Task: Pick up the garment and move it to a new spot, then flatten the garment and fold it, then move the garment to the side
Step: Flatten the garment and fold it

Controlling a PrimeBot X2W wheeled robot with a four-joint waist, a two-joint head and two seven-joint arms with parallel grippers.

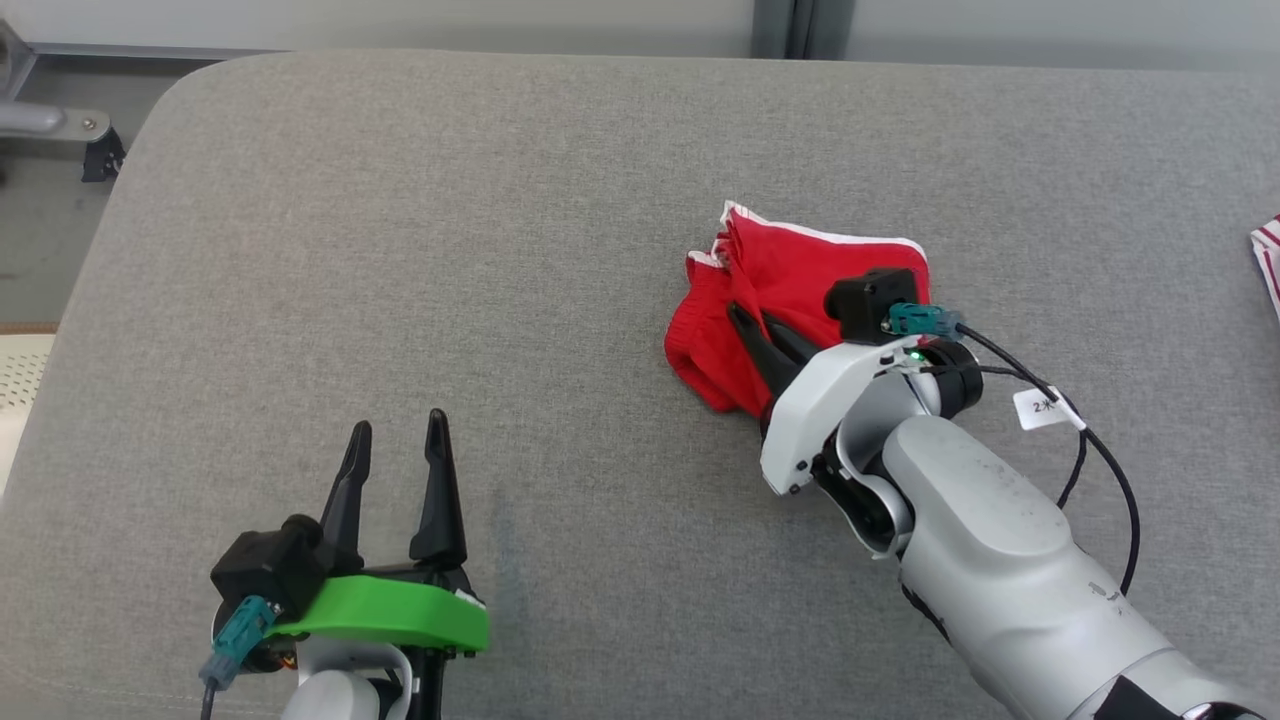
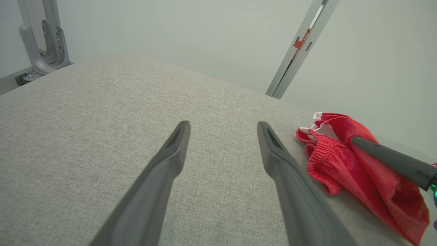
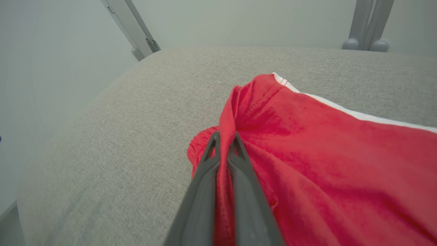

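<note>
Your broad grey woven-fabric cushioned surface [image 1: 400,250] carries a crumpled red cloth garment with white trim [image 1: 790,270], plus a red-and-white striped cloth [image 1: 1270,260] at its right edge.

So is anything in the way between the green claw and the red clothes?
Nothing visible. Bare grey cushion lies between the open left claw and the red garment; the right claw is shut on a fold of it.

Head view looks down; wrist views low, close; all share garment [image 1: 790,270].
</note>
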